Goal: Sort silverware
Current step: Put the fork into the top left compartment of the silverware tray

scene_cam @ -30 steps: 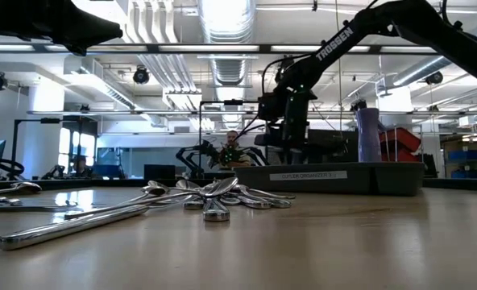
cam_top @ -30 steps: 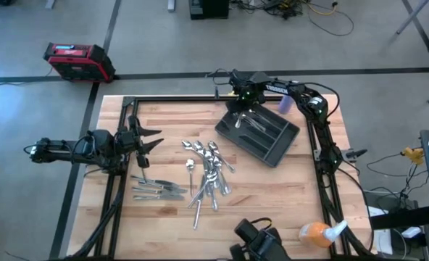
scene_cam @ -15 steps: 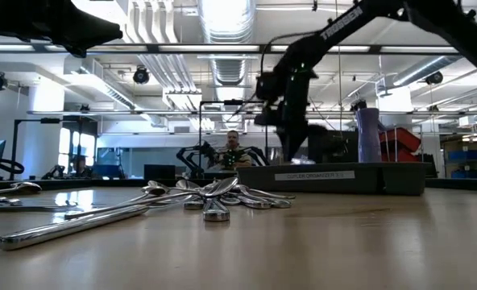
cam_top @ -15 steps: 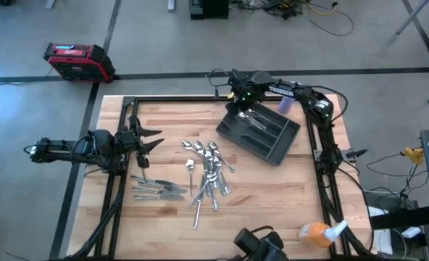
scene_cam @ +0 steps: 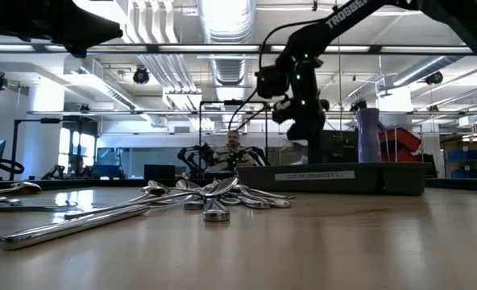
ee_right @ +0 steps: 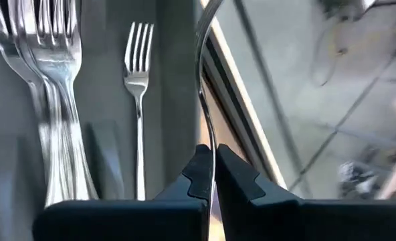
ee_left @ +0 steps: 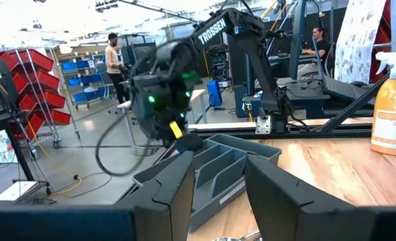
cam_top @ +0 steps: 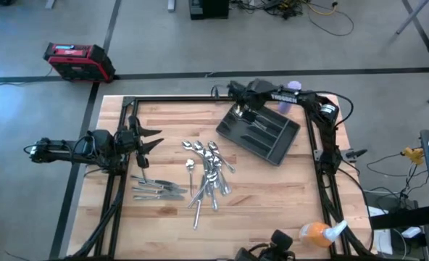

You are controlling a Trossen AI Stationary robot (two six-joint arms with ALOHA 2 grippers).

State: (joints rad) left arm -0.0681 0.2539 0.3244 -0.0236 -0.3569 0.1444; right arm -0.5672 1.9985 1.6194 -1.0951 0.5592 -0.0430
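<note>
Loose silverware lies in a heap at the table's middle, with a few knives to its left. The dark tray sits slanted at the far right, with forks and a single fork lying in its compartments. My right gripper hangs over the tray's far-left end, shut on one slim piece of silverware. My left gripper stands open above the table's left side, with nothing between its fingers. My right gripper pinches a slim metal piece between its two fingertips, on the piece's narrow shaft. The piece is seen edge-on, running away from the fingers above the tray's side wall. It looks lifted clear of the tray; which kind of piece it is cannot be told.
An orange spray bottle stands at the near right corner and a purple cup by the far edge. A red case sits on the floor beyond the table. People show in the room behind.
My right gripper has risen from the tray's far-left end and tipped, its wrist now higher and slanted in the low view. The heap, the knives and the tray lie as before.
</note>
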